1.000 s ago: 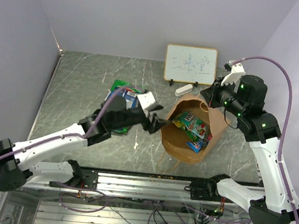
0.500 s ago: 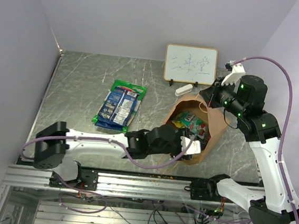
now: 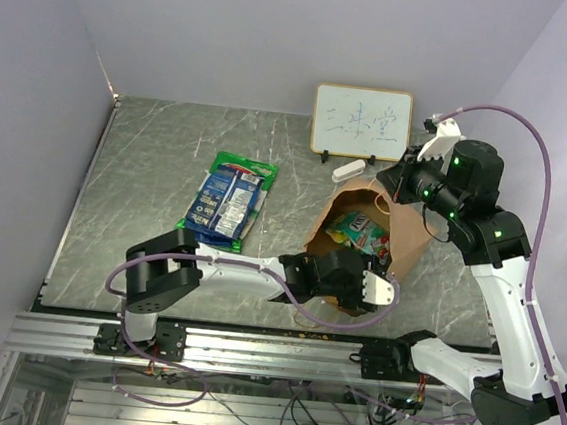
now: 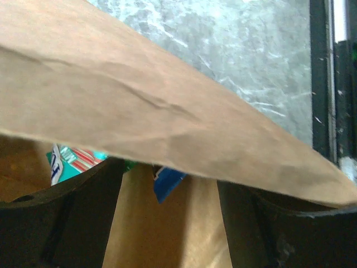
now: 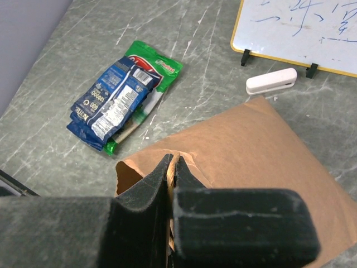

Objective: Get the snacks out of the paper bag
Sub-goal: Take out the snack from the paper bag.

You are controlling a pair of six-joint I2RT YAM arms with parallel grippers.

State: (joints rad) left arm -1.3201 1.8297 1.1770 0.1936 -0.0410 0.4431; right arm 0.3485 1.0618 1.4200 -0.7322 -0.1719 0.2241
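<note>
Your left arm lies low along near edge of the grey marbled desk, reaching rt; left tool spread wide in mouth of the large brown kraft paper bag. Right arm elbow-high, right tool pinched on bag's rim. Glossy snack packets inside; green & blue packets stacked on desk, well left.

Brown kraft paper bag, green packet under dark-blue packet with white print, grey white-veined table, pack inside looks teal, red-striped.

A small framed whiteboard, marked with blue scribbles, is stood upright at the far edge of the grey marbled desk. A white eraser is laid just before its feet.
</note>
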